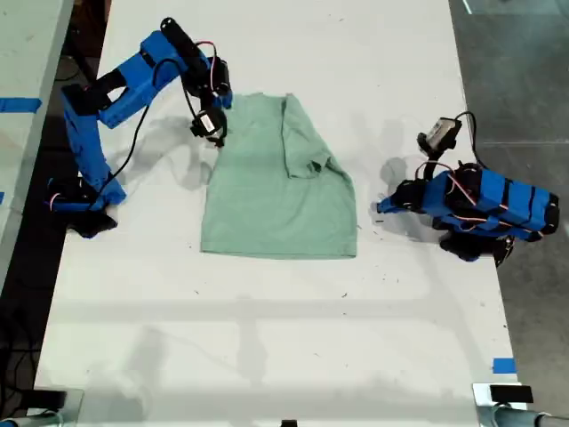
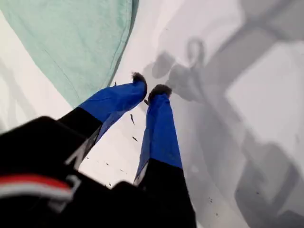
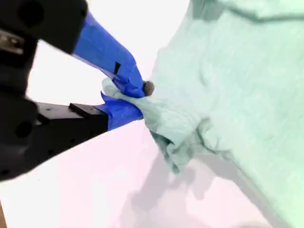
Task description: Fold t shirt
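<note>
Clamped on a bunched sleeve at the exterior view's left edge of the t shirt (image 1: 280, 182), the second gripper (image 3: 135, 97) holds cloth. The shirt's long axis runs away from the camera (one sleeve already folded inward), so the carry goes rightward. The first gripper (image 2: 152, 90), nearly closed and empty, hovers beside the opposite edge. The white table (image 1: 267, 338) offers room.

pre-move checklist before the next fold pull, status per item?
1. My second gripper pinches the t shirt: ok, a bunched sleeve or edge sits between the jaws.
2. My first gripper free of cloth: ok, jaws nearly shut, holding nothing, above bare table.
3. One sleeve already folded onto the body: ok.
4. Hem lies flat: ok.
5. Grip depth enough for a pull: cannot tell.
</note>
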`<state>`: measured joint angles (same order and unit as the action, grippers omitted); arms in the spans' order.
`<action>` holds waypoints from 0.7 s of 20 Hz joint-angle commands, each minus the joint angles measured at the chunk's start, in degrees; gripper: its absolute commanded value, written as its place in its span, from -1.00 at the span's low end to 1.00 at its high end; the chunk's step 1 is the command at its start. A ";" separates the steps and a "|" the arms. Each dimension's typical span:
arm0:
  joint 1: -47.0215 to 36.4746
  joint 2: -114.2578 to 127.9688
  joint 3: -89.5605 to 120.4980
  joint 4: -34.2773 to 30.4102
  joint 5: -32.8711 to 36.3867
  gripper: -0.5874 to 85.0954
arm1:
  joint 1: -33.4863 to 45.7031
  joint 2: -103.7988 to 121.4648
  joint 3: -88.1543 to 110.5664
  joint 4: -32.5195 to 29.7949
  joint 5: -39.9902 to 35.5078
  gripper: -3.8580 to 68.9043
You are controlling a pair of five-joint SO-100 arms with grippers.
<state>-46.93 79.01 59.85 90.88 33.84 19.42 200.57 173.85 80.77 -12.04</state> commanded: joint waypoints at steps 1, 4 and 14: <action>10.46 5.80 -3.52 -1.76 -4.75 -0.99 | -0.44 0.44 1.93 -0.53 -0.53 -0.77; 17.31 3.52 -3.43 -7.65 -7.73 -0.99 | -0.53 0.44 1.93 -0.53 -0.44 -0.77; 21.27 -7.03 -3.43 -16.52 -7.65 -0.59 | -0.70 0.44 1.85 -0.53 -0.62 -0.77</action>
<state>-25.75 69.87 59.15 74.53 25.75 18.98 200.57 173.85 80.77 -12.04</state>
